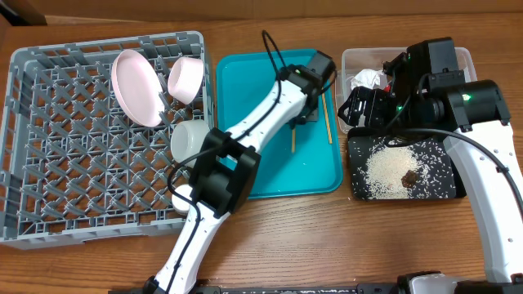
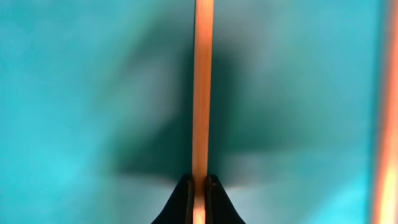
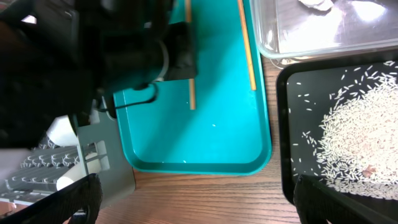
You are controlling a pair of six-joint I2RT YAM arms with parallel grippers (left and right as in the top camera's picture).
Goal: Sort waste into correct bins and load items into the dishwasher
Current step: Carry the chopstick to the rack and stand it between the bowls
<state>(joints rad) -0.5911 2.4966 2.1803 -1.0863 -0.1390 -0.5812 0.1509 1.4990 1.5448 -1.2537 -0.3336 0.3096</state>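
Note:
My left gripper (image 1: 304,113) is down on the teal tray (image 1: 245,98) and shut on one wooden chopstick (image 2: 202,93), whose end sticks out below the fingers (image 1: 293,139). The second chopstick (image 1: 328,118) lies beside it on the tray and shows in the right wrist view (image 3: 246,43). My right gripper (image 1: 361,108) is open and empty, held high over the gap between the teal tray and the bins (image 3: 199,199). The clear tub (image 1: 466,57) holds a white tissue (image 1: 368,79). The black tray (image 1: 359,192) holds rice (image 1: 384,173) and a brown lump (image 1: 409,175). The red wrapper is partly in view in the clear tub.
The grey dish rack (image 1: 49,188) stands at the left with a pink plate (image 1: 135,86), a bowl (image 1: 186,77) and a white cup (image 1: 189,140) at its right side. My left arm crosses the rack's corner and the teal tray.

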